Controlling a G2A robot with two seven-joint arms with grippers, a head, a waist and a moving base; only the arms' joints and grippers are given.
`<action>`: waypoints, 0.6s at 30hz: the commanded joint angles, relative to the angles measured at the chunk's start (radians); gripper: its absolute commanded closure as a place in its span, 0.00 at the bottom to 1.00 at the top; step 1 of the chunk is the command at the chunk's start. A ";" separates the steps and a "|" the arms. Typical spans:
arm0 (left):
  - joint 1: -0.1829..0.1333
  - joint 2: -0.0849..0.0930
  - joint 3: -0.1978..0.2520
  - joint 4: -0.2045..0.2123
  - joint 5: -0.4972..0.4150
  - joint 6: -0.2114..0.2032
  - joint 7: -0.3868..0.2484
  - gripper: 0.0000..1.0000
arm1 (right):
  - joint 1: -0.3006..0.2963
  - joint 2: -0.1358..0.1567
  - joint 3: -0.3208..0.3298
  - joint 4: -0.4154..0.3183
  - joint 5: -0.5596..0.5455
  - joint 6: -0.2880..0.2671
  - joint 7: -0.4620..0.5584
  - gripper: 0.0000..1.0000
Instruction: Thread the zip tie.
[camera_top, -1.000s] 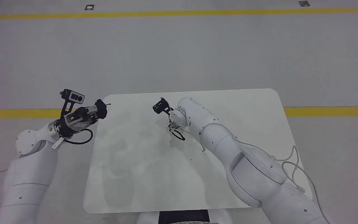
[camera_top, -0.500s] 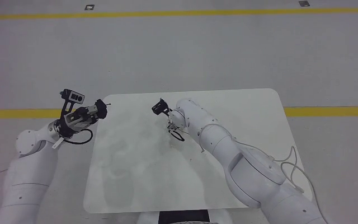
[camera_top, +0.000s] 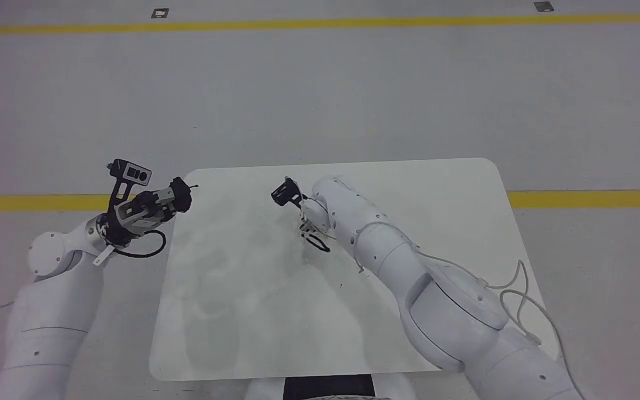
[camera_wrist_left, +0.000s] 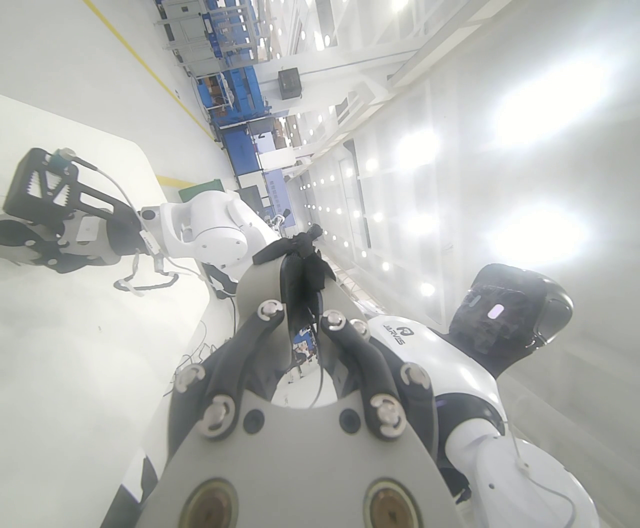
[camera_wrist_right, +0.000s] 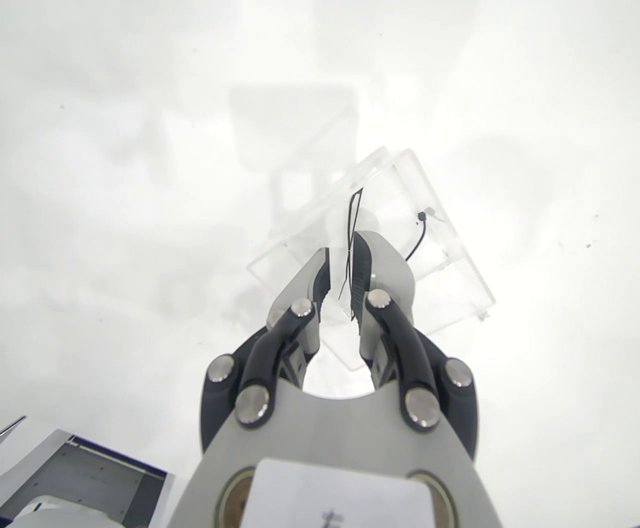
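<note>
We judge the threading not yet begun, since the two pieces are well apart. Our left gripper, at the far-left corner of the table, is clamped together on a zip tie whose dark end pokes beyond the fingertips. Our right gripper hangs over a clear box on the table. Its jaws are narrowly apart, and a black strap runs between them, not visibly pinched. Next we must close on that strap, lift it, and align it with the left.
</note>
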 joint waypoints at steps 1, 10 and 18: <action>0.000 0.000 0.000 0.000 0.000 0.000 0.000 1.00 | -0.003 -0.003 -0.003 0.003 -0.006 0.000 -0.001 0.84; 0.000 0.000 0.000 0.000 0.000 0.000 0.000 1.00 | -0.018 -0.021 -0.013 0.037 -0.030 0.012 -0.025 0.87; 0.000 0.000 0.000 0.000 0.000 0.000 0.000 1.00 | -0.017 -0.035 -0.014 0.065 -0.039 0.015 -0.028 1.00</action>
